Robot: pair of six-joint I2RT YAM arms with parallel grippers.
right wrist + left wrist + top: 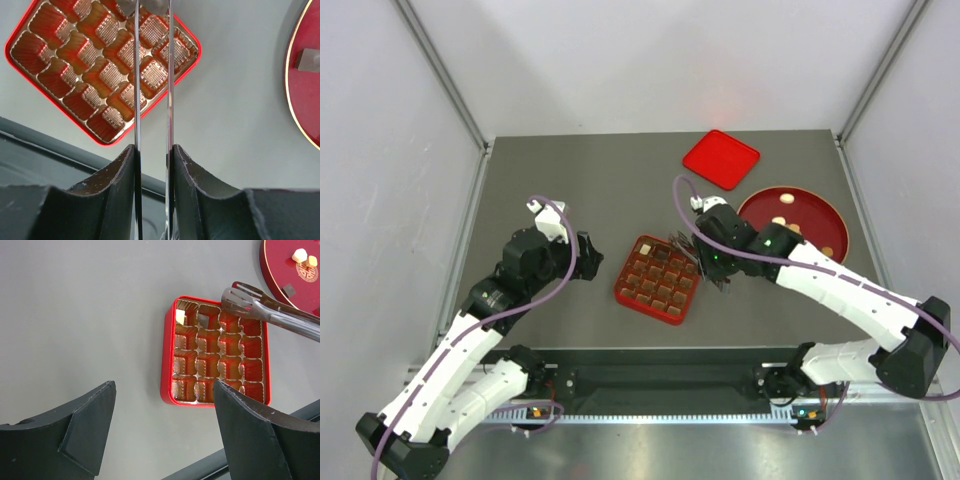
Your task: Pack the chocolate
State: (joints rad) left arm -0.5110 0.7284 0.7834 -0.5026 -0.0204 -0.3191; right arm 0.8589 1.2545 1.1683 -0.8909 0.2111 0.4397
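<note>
Tongs reach over the tray to fill it.
The right end effector is clenched on metal tongs, likely because the pieces are so small. The left end effector hangs wide open beside the red tray. One cream chocolate sits in a corner cell. Cream, tan and dark pieces lie farther back on the round plate.

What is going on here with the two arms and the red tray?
The right gripper is shut on metal tongs, whose tips hang over the red tray. One cream chocolate sits in a corner cell and a dark one in the cell next to it; the other cells in view look empty. More chocolates lie on the round red plate. The left gripper is open beside the tray and holds nothing.
</note>
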